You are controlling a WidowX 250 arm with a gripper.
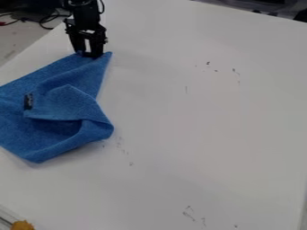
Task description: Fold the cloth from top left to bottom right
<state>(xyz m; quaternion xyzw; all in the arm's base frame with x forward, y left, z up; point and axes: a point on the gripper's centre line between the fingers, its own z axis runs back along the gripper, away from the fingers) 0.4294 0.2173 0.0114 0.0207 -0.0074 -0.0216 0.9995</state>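
"Camera view, and blue cloth (54, 146) on the table's (198, 112) left, loose flap (66, 102) over its middle!"

"Folded, then?"

"Partly, I'd judge: the far corner (105, 60) has yet to cross. Gripper (90, 55) right beside it, clenched or released, I can't tell!"

A black robot arm (83, 8), dark from its upper section down to the gripper (89, 54), shows a jointed, angular build. A thin black cable (103, 6) curves close beside the upper section, at the right in the camera view. Lower down, the body widens into a blocky black housing (78, 26) with an uneven, stepped outline and small knobby parts jutting from its sides. A small pale glint crosses the dark middle, above a narrow, upright light gap framed in black. Screws and markings are too small to tell.
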